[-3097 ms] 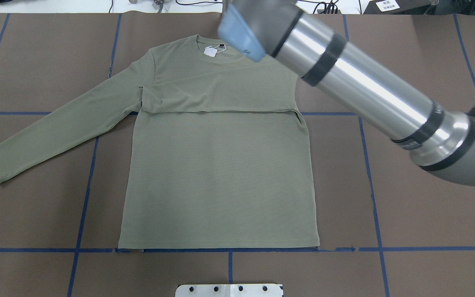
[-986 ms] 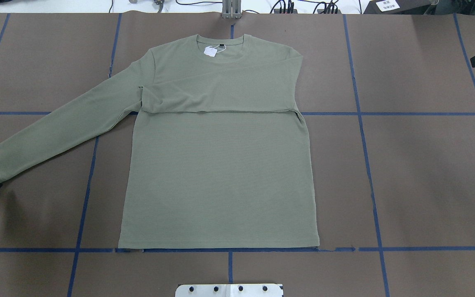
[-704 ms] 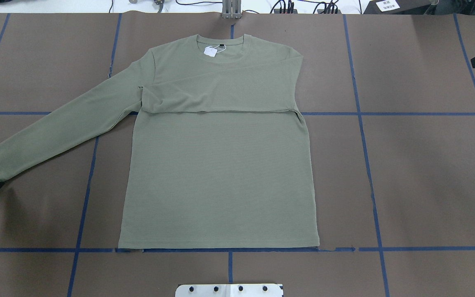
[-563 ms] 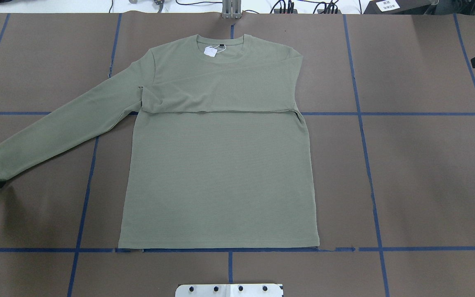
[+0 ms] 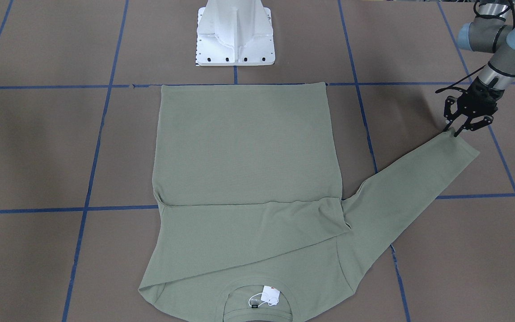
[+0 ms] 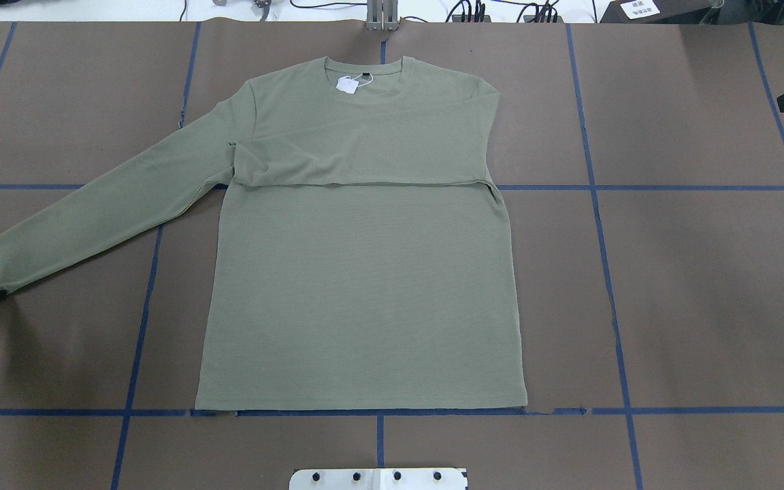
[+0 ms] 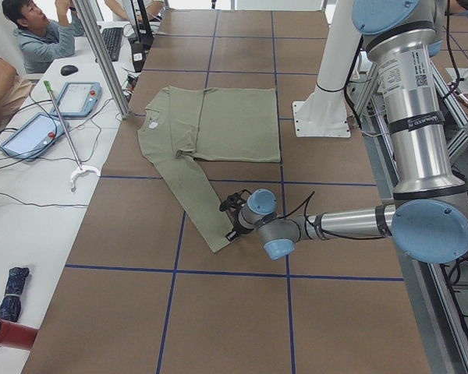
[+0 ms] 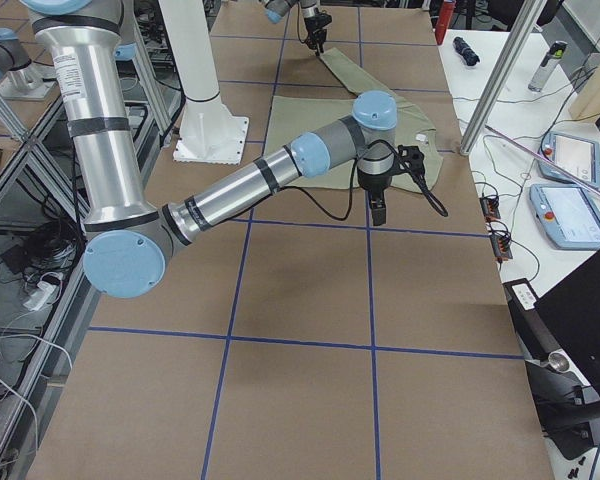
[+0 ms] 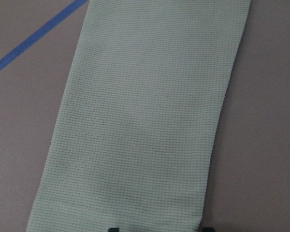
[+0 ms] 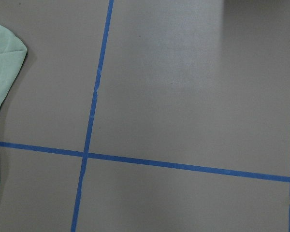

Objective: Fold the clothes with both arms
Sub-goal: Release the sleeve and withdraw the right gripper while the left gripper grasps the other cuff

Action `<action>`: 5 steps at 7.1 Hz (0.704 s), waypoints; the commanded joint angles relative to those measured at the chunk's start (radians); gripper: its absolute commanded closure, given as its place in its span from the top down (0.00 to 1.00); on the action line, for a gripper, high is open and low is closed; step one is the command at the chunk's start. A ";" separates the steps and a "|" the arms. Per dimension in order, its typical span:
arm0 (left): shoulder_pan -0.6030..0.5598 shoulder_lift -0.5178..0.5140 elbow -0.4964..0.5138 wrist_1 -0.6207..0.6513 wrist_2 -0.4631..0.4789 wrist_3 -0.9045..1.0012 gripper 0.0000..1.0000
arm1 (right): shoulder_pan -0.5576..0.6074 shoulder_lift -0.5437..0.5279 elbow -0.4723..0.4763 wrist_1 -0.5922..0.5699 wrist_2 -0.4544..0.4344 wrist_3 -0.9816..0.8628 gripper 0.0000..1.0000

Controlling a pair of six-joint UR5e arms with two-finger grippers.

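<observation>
An olive green long-sleeved shirt (image 6: 365, 292) lies flat on the brown table (image 6: 705, 286). One sleeve (image 6: 365, 160) is folded across the chest. The other sleeve (image 6: 92, 218) stretches out to the overhead view's left. My left gripper (image 5: 459, 131) is closing, low at this sleeve's cuff, its jaws astride the cuff's edge. In the left wrist view the sleeve (image 9: 145, 121) runs up the middle of the frame, with a fingertip (image 9: 114, 228) at the bottom edge. My right gripper (image 8: 378, 210) hangs above the table beside the shirt's shoulder; I cannot tell whether it is open.
Blue tape lines grid the table. The white pedestal base (image 5: 235, 36) stands at the table's near edge by the shirt's hem. A white tag (image 6: 348, 84) lies at the collar. Operators and tablets (image 7: 35, 132) are at a side bench beyond the far edge.
The right arm has drawn back from above the shirt's collar to the right edge. The left gripper has come in at the left edge and crept to the sleeve cuff.
</observation>
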 commanded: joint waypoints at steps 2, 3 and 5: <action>-0.009 0.000 -0.056 -0.021 -0.012 -0.001 0.00 | 0.000 0.000 0.000 0.000 -0.001 0.002 1.00; -0.027 -0.013 -0.099 -0.017 -0.008 -0.006 0.00 | 0.000 -0.006 -0.003 0.000 -0.003 -0.012 1.00; -0.179 -0.222 -0.109 0.154 -0.064 -0.018 0.00 | 0.005 -0.056 -0.008 -0.005 -0.036 -0.142 1.00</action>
